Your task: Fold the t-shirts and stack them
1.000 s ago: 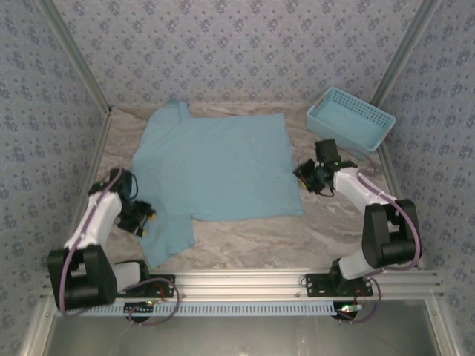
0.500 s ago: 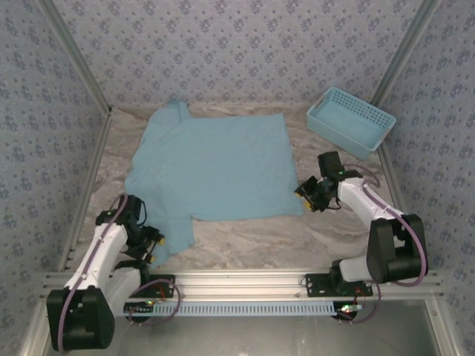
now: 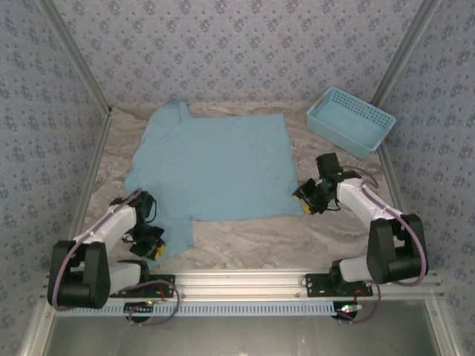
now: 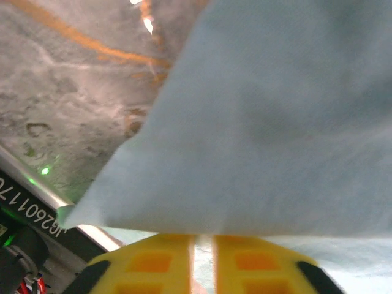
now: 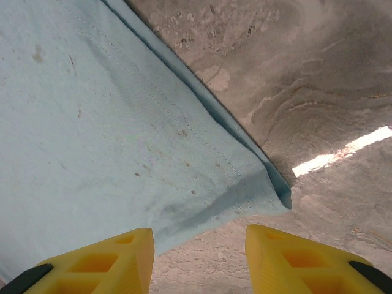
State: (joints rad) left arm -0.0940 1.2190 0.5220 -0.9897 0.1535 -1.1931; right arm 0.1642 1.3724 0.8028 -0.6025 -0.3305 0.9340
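A light sky-blue t-shirt (image 3: 215, 167) lies spread flat on the marble table, one sleeve pointing to the near left. My left gripper (image 3: 156, 248) sits at that sleeve's near edge. In the left wrist view its yellow fingers (image 4: 165, 260) stand almost together, with the sleeve cloth (image 4: 275, 122) pinched at their tips. My right gripper (image 3: 303, 200) is at the shirt's near right corner. In the right wrist view it (image 5: 199, 245) is open, low over the table, and the hem corner (image 5: 269, 190) lies just ahead of the gap between its fingers.
A light-blue plastic lattice basket (image 3: 350, 122) stands at the back right. Aluminium frame rails run along the table's sides (image 3: 93, 193) and its near edge (image 3: 245, 282). Patterned walls close in the back and sides.
My left gripper moved nearer along the sleeve and closed on the cloth. My right gripper came nearer to the shirt's corner, then stayed put, still open.
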